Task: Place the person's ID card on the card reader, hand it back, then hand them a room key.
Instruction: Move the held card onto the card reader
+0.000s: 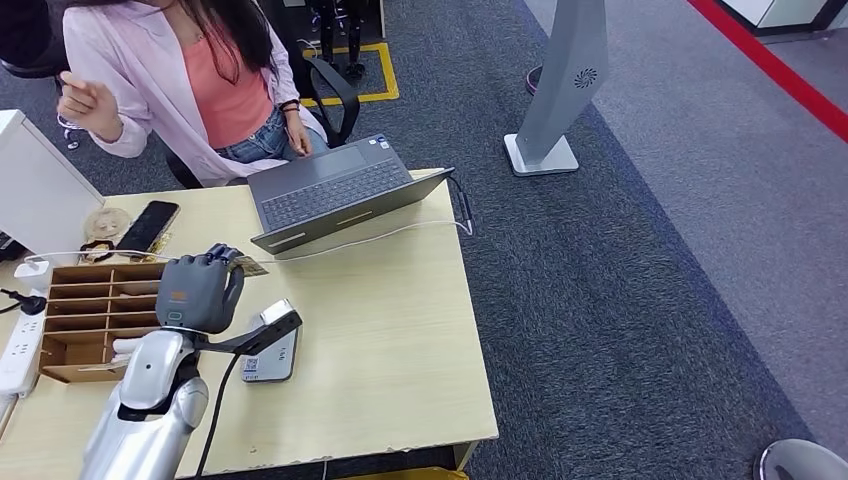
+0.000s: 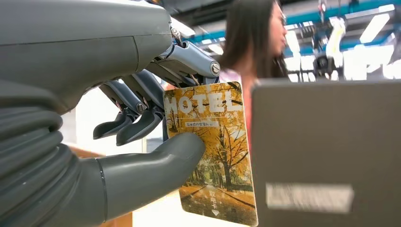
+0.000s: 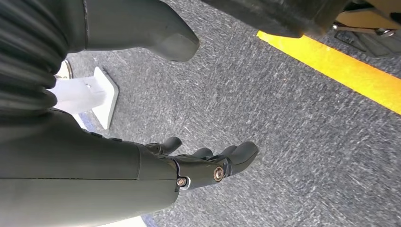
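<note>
At the far left of the counter (image 1: 400, 330) a white power strip (image 1: 22, 345) lies beside a wooden compartment tray (image 1: 85, 315), with a dark phone (image 1: 148, 226) further back. The left hand (image 1: 200, 290) is raised over the tray's right end; in the left wrist view the thumb (image 2: 156, 165) and the darker fingers (image 2: 142, 120) pinch a room key (image 2: 213, 151), a card printed with yellow autumn trees and the word HOTEL, held upright. Just right of that arm a grey card reader (image 1: 270, 345) rests on the counter. Further right and farther back an open laptop (image 1: 335, 190) stands near the counter's far edge, and a person (image 1: 200, 80) sits behind it. The right hand (image 3: 208, 163) hangs over grey carpet (image 3: 283, 123), fingers loosely spread and empty.
</note>
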Tool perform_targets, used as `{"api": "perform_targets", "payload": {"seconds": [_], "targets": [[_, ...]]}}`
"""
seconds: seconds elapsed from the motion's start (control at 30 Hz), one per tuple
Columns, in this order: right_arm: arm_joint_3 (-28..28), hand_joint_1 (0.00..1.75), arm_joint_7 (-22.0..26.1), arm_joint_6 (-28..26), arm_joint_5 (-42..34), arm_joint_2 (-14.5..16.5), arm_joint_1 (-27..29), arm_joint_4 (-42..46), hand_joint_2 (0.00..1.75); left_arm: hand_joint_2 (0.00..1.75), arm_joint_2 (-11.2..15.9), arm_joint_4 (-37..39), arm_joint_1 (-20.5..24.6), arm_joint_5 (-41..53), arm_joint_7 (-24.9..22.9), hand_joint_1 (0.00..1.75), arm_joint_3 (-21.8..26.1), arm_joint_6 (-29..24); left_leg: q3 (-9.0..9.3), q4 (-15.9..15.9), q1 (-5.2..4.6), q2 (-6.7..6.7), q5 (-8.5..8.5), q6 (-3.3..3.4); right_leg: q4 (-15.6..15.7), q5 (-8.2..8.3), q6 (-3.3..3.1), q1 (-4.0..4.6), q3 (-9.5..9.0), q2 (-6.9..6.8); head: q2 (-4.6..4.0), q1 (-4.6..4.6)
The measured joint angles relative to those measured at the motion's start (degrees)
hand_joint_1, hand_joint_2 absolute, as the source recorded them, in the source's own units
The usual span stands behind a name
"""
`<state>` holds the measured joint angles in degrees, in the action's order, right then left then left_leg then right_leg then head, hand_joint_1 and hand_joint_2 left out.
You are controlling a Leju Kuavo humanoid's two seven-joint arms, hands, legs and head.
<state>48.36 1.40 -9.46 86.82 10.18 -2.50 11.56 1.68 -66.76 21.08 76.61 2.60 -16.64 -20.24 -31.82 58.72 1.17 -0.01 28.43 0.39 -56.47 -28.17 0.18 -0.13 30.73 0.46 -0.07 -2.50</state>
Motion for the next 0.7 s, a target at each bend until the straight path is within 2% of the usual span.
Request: {"api": "perform_targets", "payload": {"seconds": [0.17, 0.33, 0.57, 0.7], "targets": [[0.8, 0.0, -0.2, -0.1, 0.0, 0.0, 0.0, 0.0, 1.75, 1.75, 0.1, -1.9, -1.6, 0.3, -1.1, 1.75, -3.2, 3.0, -0.01, 0.0, -0.01, 0.0, 0.01, 0.0, 0.0, 0.0, 0.0, -0.01, 0.0, 0.0, 0.0, 0.0], [1.6, 0.0, 0.0, -0.5, -0.3, 0.0, 0.1, 0.0, 1.75, 1.75, 0.5, -4.9, -4.6, 0.0, -1.6, 1.75, -5.7, 3.8, -0.02, 0.0, -0.01, 0.01, 0.02, 0.0, 0.0, -0.01, 0.0, -0.01, 0.02, 0.01, 0.0, -0.01], [2.9, 0.0, -0.1, -1.0, -0.9, 0.1, 0.5, 0.0, 1.75, 1.75, 1.7, -11.3, -11.2, -1.2, -1.9, 1.75, -6.6, 3.4, -0.04, 0.0, 0.0, 0.01, 0.02, 0.0, 0.0, -0.02, 0.01, -0.01, 0.05, 0.01, 0.0, 0.0], [3.5, 0.0, -0.1, -1.1, -0.9, 0.2, 0.6, 0.0, 1.75, 1.75, 2.2, -13.5, -13.5, -1.3, -2.1, 1.75, -7.0, 3.4, -0.05, 0.0, 0.0, 0.0, 0.02, 0.0, 0.0, -0.02, 0.01, -0.01, 0.06, 0.01, 0.0, 0.0]]}}
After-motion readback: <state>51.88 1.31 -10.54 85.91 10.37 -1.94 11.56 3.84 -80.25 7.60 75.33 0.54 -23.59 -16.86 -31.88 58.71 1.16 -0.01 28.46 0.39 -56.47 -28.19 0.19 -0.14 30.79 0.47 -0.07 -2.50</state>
